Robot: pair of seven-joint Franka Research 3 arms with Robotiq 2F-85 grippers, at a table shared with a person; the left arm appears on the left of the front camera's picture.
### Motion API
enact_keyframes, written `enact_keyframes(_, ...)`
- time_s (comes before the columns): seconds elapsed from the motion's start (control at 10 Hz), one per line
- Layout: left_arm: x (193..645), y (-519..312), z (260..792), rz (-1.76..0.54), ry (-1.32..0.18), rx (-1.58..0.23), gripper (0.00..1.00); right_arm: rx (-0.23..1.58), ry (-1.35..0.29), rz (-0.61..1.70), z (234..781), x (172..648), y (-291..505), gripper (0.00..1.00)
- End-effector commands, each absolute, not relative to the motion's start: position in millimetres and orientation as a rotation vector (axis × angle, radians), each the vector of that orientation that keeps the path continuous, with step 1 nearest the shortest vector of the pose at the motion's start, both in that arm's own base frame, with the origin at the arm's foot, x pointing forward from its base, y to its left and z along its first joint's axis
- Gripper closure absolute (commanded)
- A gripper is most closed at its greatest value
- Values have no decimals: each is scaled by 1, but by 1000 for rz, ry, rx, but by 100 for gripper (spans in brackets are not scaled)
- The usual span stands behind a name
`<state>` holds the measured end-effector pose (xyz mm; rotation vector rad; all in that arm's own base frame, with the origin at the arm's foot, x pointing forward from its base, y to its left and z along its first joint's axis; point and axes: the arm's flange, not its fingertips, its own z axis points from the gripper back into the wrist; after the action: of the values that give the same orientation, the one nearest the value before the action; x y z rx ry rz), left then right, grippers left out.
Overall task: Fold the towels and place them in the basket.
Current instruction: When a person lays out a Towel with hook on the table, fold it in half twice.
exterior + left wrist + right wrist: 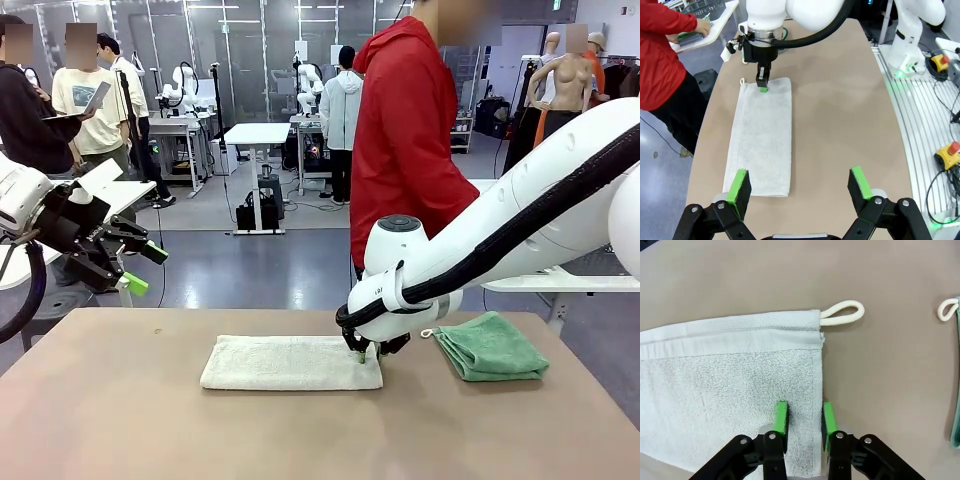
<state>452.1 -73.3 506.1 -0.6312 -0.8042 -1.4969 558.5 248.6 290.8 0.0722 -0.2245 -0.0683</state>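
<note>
Busy lab behind; tan table (120, 400) up front. Off-white towel (290, 362) lies flat mid-table, green towel (490, 346) folded just to its right. We see right gripper (801, 424) narrowed over towel's short edge, prob. to pinch for folding; grip unconfirmed. Left gripper (800, 187) hangs wide open, empty. Right wrist view adds the cord loop (842, 312).

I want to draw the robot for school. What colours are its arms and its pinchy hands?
Both arms are smooth, rounded white, with a thick black cable along the right arm. The left gripper and right gripper are black linkages with bright green pads on the fingertips.
</note>
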Motion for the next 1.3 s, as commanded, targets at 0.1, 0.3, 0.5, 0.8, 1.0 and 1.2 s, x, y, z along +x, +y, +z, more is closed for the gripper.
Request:
enact_keyframes(0.1,450,-73,508,-1505,-816,-645,2,13,-201,-54,280,559,250,100)
enact_keyframes(0.3,450,-73,508,-1505,-816,-645,2,-14,-194,-38,278,557,253,100)
enact_keyframes(0.5,450,-73,508,-1505,-816,-645,2,-20,-200,-24,286,559,245,100)
enact_keyframes(0.8,450,-73,508,-1505,-816,-645,2,-44,-237,-6,305,566,198,100)
enact_keyframes(1.0,450,-73,508,-1505,-816,-645,2,-36,-252,-2,319,568,173,100)
enact_keyframes(1.2,450,-73,508,-1505,-816,-645,2,6,-242,6,343,561,180,100)
